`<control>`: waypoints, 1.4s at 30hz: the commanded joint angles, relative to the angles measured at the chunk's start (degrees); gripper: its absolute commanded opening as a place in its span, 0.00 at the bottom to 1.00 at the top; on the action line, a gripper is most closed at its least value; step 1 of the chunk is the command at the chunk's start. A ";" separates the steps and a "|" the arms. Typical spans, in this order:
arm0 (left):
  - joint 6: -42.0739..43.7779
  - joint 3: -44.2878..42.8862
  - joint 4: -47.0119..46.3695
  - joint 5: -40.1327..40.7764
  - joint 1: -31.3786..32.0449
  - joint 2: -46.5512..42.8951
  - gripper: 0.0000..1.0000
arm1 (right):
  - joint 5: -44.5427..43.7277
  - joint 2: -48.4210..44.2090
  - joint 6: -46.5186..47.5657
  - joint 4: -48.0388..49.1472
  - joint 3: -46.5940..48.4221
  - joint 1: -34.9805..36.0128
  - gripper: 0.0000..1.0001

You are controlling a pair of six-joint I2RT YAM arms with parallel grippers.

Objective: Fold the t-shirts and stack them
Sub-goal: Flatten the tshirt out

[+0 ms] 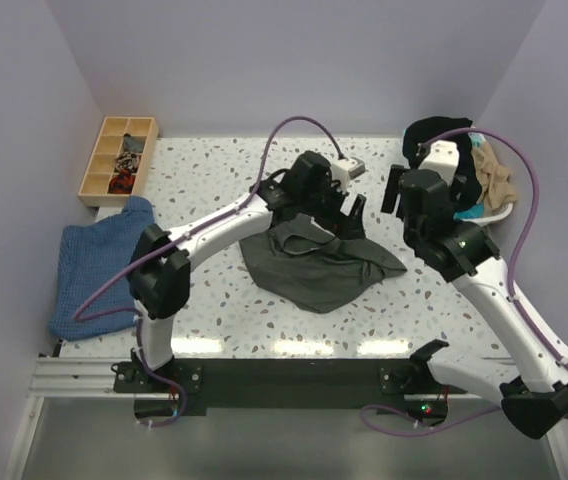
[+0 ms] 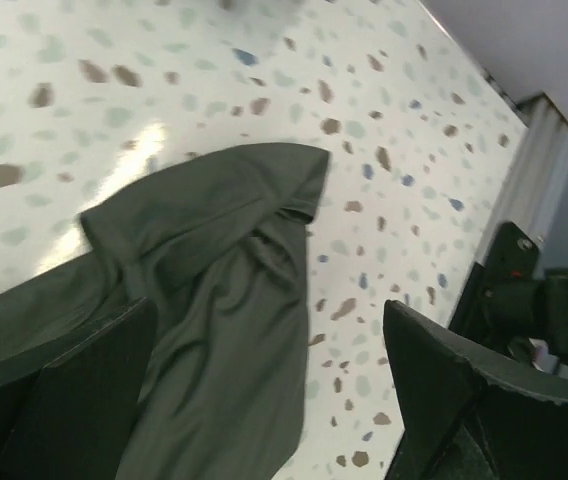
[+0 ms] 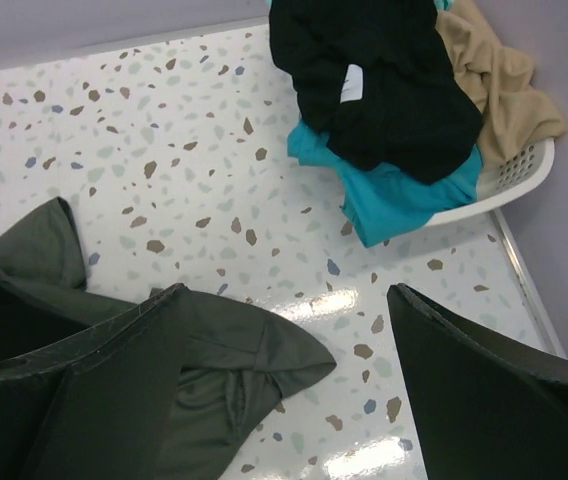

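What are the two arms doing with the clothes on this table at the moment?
Both arms are working over a dark grey t-shirt, which lies rumpled and not yet folded in the middle of the table. The left gripper and right gripper hover above it with jaws open, neither holding any cloth. A black shirt, teal shirt and tan shirt sit heaped in a white basket at the far right. A blue cloth lies at the left edge.

Bits (image 1: 124, 168) in the wooden tray (image 1: 91, 162) at 10 o'clock are too small to tell. Piled shirts (image 3: 384, 90) hide most of the white basket (image 3: 520, 172) at 2 o'clock. The left gripper (image 1: 347, 215) covers the far edge of the grey shirt (image 1: 314, 268).
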State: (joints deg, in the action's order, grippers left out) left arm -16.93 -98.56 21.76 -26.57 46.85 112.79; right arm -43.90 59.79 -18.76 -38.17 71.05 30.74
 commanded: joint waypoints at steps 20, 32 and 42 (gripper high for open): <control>-13.64 39.23 -12.71 45.64 -16.52 -26.93 1.00 | 50.21 37.67 10.41 7.24 11.64 0.90 0.79; -16.12 42.49 -14.81 43.62 -23.38 -25.26 1.00 | 61.92 44.62 1.80 13.03 10.52 5.20 0.74; -15.77 42.58 -16.05 41.24 -24.17 -23.23 1.00 | 58.31 49.45 -1.01 16.11 9.73 6.52 0.69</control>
State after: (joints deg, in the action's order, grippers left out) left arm -31.99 -56.34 9.19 15.55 23.24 88.92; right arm 15.49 108.42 -17.89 -25.21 80.44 37.21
